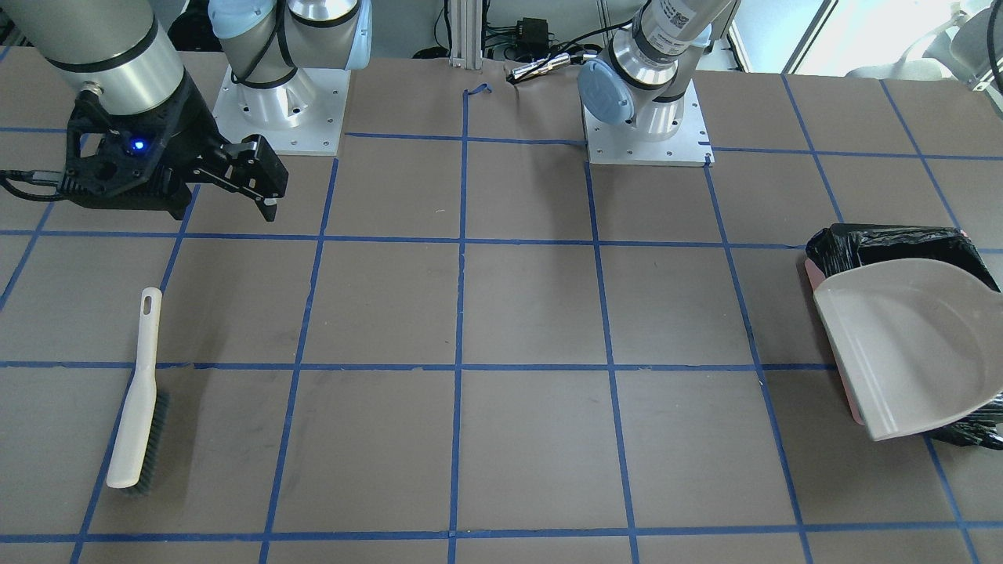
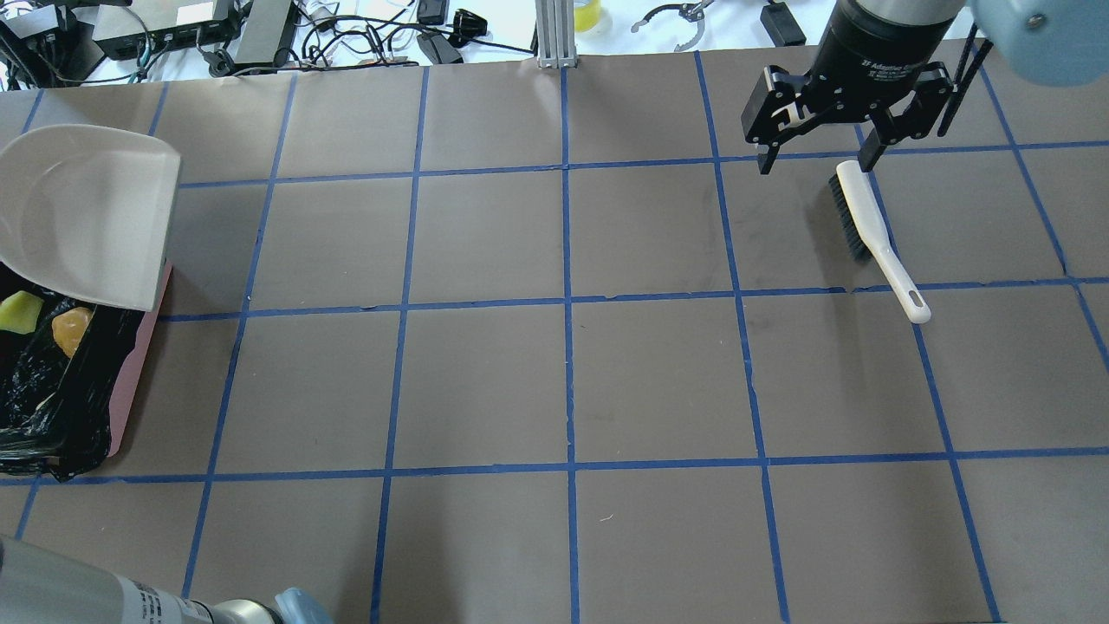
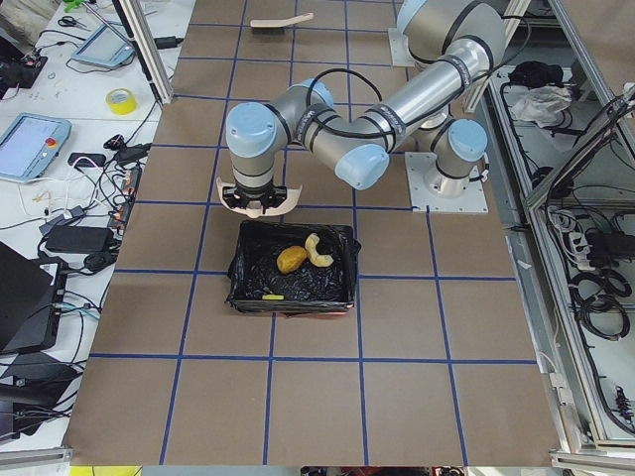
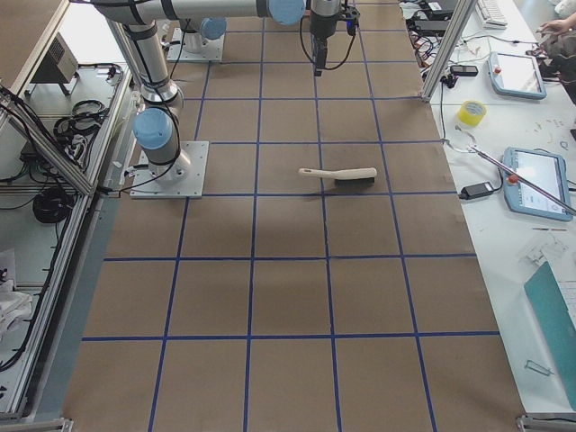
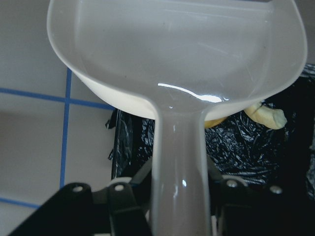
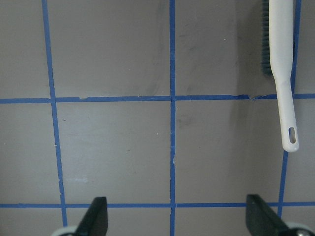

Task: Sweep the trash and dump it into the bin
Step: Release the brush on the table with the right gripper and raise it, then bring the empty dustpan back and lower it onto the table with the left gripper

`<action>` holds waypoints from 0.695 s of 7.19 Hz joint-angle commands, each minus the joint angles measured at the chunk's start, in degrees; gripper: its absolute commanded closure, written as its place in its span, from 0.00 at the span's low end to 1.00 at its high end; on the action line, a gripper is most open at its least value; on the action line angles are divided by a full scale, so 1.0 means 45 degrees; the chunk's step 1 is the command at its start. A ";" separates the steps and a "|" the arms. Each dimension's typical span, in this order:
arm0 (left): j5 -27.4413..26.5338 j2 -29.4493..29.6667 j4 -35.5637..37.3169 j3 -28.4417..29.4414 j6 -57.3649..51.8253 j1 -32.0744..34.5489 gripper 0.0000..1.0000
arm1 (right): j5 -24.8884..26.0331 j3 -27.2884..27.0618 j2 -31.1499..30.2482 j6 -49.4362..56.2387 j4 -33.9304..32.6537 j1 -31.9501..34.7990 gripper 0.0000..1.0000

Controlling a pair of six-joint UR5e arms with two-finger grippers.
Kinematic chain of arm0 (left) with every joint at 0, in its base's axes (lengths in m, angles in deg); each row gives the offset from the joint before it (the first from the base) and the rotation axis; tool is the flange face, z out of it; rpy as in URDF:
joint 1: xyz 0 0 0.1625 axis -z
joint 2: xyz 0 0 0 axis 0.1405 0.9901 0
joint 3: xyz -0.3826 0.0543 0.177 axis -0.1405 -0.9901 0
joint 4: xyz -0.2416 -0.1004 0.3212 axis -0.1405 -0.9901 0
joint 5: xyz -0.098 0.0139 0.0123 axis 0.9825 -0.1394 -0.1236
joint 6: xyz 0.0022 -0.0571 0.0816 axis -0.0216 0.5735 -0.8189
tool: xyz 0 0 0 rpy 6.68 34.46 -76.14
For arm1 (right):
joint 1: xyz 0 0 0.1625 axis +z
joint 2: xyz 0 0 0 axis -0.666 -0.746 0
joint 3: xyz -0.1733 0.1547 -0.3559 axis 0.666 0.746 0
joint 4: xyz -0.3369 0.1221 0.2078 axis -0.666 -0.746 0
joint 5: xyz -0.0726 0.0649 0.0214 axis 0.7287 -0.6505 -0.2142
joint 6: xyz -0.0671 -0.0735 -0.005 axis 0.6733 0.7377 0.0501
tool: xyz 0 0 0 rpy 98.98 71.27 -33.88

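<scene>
The trash lies inside the bin (image 3: 337, 288), a pink box lined with a black bag: an orange-brown lump (image 3: 291, 260), a cream peel (image 3: 319, 250) and a yellow wedge (image 2: 19, 310). My left gripper (image 5: 179, 196) is shut on the handle of the beige dustpan (image 5: 177, 59), which hangs tilted over the bin (image 2: 52, 407) at the table's left end. Nothing lies in the dustpan (image 2: 82, 212). My right gripper (image 2: 814, 163) stands open above the far right of the table, its fingers wide apart with nothing between them. Just beside it, the white brush (image 2: 871, 230) lies flat on the table.
The brown table (image 2: 563, 381) carries a blue tape grid. Both arm bases (image 1: 282, 110) stand at the robot's edge. Cables and devices (image 2: 260, 35) lie beyond the far edge. Side benches hold tablets and tape rolls (image 4: 472, 112).
</scene>
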 commanded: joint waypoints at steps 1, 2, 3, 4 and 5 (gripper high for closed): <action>0.0901 0.0811 0.0030 -0.0021 0.0204 0.1748 1.00 | 0.0250 -0.0110 0.0108 0.0394 0.0040 0.0067 0.00; 0.2184 0.1434 0.0069 -0.0156 0.0516 0.1870 1.00 | 0.0561 -0.0130 0.0108 0.0416 0.0001 0.0067 0.00; 0.2622 0.2021 0.0495 -0.0254 0.1466 0.2354 1.00 | 0.0603 -0.0130 0.0128 0.0609 0.0000 -0.0010 0.00; 0.2723 0.2432 0.0809 -0.0352 0.2520 0.3094 1.00 | 0.0603 -0.0130 0.0128 0.0688 0.0000 -0.0050 0.00; 0.3343 0.2727 0.1160 -0.0430 0.3671 0.3585 1.00 | 0.0603 -0.0207 0.0128 0.0689 -0.0038 -0.0050 0.00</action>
